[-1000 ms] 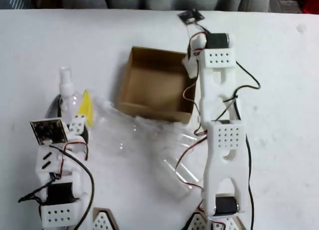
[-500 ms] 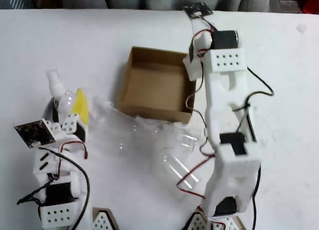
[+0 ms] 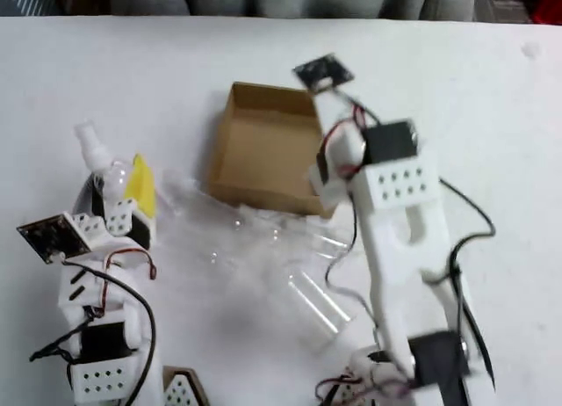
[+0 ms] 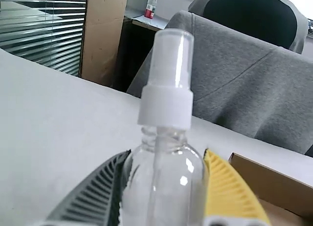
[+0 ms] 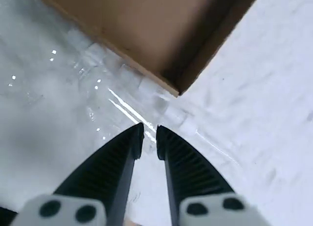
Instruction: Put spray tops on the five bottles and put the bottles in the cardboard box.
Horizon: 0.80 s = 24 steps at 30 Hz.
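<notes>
On the left of the desk [image 3: 132, 63], the left jaws are closed round a clear bottle [image 3: 111, 173] that wears its spray top [image 3: 88, 141]. Over the last second the left arm [image 3: 101, 287] has tipped it away from the cardboard box [image 3: 263, 94]. Meanwhile the right arm [image 3: 395, 213] has swung in from beside the box's far right corner to hang over its near right corner, above the loose bottles [image 3: 316, 305] lying on the desk between the arms. We judge that one bottle is capped and awaits boxing, while the right arm lines up for the next one.

The left wrist view tells us more than the high view does: the spray top [image 4: 166, 89] sits straight on the neck, and the bottle [image 4: 164, 187] is gripped at its shoulders. The right wrist view shows the right jaws almost closed, a thin gap between the tips, holding nothing, just outside the box's corner [image 5: 178, 91].
</notes>
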{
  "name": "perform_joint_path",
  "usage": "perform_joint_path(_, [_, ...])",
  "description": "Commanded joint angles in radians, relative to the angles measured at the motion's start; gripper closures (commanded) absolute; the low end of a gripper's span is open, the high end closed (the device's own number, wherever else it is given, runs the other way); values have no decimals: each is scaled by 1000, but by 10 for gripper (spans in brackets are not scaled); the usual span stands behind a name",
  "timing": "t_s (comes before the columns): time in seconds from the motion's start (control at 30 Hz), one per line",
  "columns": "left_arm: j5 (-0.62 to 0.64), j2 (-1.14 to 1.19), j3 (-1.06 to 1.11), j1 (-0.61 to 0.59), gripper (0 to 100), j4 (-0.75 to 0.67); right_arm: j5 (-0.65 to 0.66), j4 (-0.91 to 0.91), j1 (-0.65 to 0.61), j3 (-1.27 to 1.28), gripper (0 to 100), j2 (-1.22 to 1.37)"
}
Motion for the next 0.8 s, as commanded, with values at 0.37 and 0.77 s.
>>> perform_joint_path(0.37, [17, -30, -31, -12, 980, -31, -68, -642, -229, 746, 983, -636])
perform_joint_path(0.77, [18, -27, -31, -7, 980, -31, -66, -1399, -400, 1327, 983, -961])
